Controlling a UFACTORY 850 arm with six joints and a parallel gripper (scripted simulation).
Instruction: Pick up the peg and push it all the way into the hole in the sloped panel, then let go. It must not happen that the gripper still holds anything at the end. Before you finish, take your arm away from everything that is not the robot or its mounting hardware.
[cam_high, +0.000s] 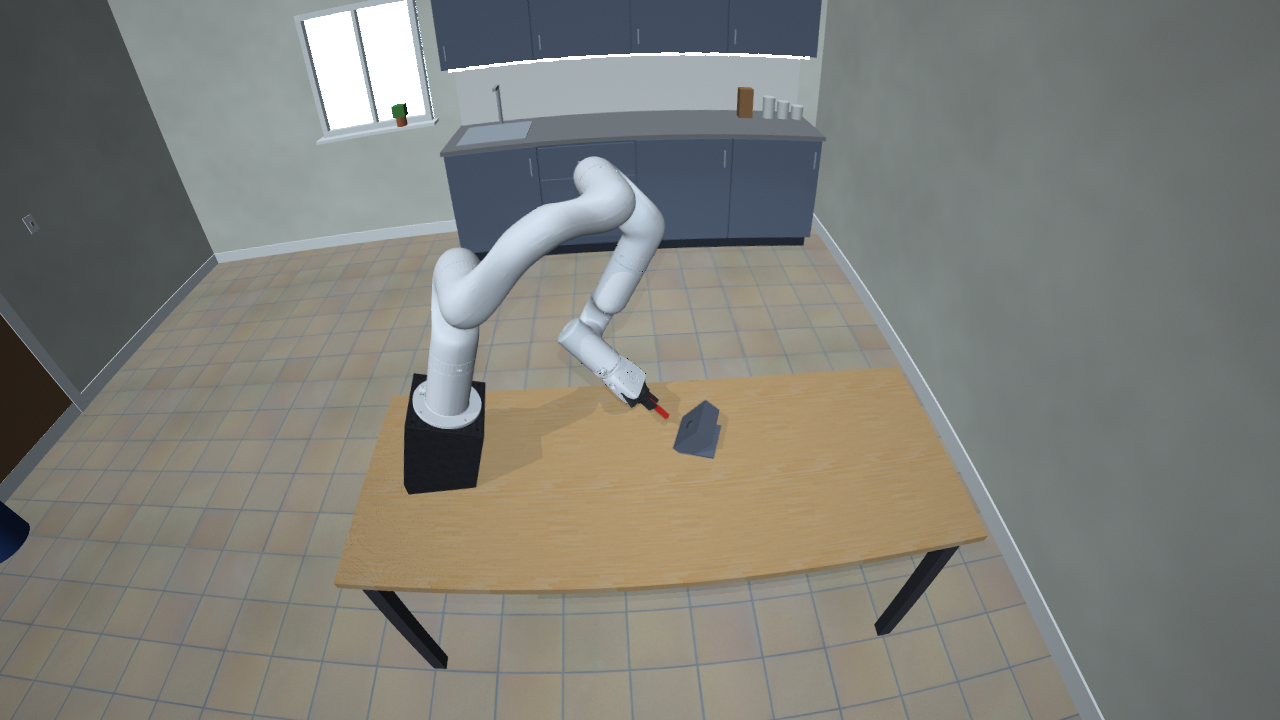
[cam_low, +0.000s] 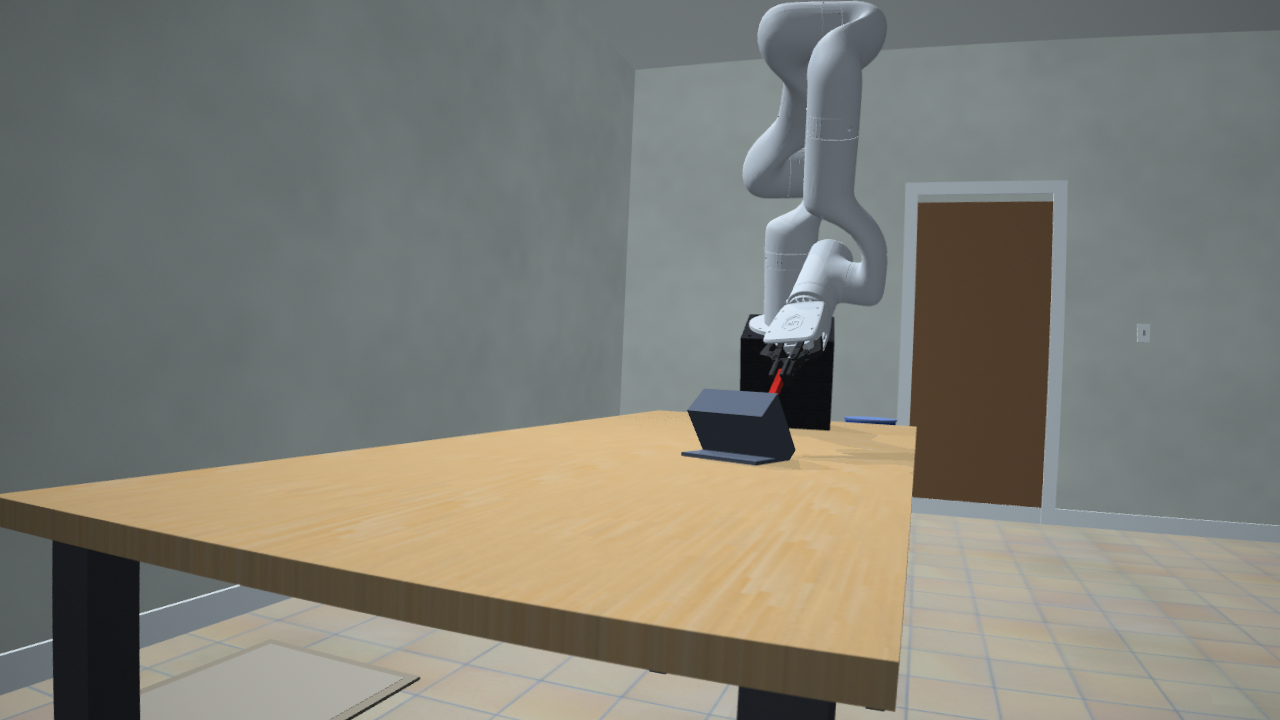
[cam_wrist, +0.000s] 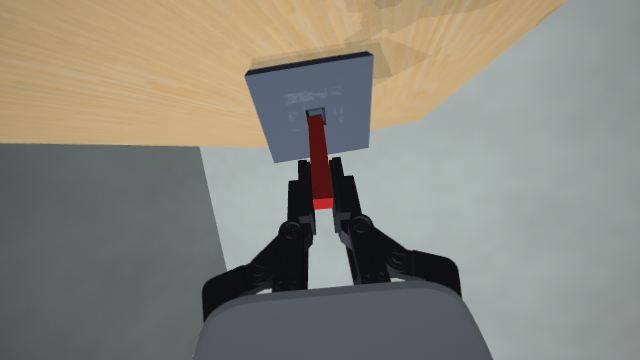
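The claw (cam_wrist: 320, 182) is seen nearly closed, its two black fingers clamped on the rear part of the red peg (cam_wrist: 318, 150), which is held between them with its back end exposed. In the wrist view the peg is aimed toward 12 o'clock, and its tip is seen at the mouth of the square hole (cam_wrist: 316, 115) in the grey sloped panel (cam_wrist: 345, 100); whether the tip is already inside cannot be told, though most of the peg is plainly outside. In the top view the peg (cam_high: 660, 409) is seen just at 10 o'clock of the panel (cam_high: 699, 429), which rests on the desk (cam_high: 805, 501). The insertion step is judged to be in hand. To do it well, the peg's axis should be kept square to the sloped face and centred on the opening, the push should be made slowly along that axis, and sideways drift should be avoided so that the edges are not jammed or the panel shoved across the desk. The grip should be released only once the peg is seated fully. Faint pale marks are seen on the panel face around the hole, but nothing can be read; no brand or label is legible.
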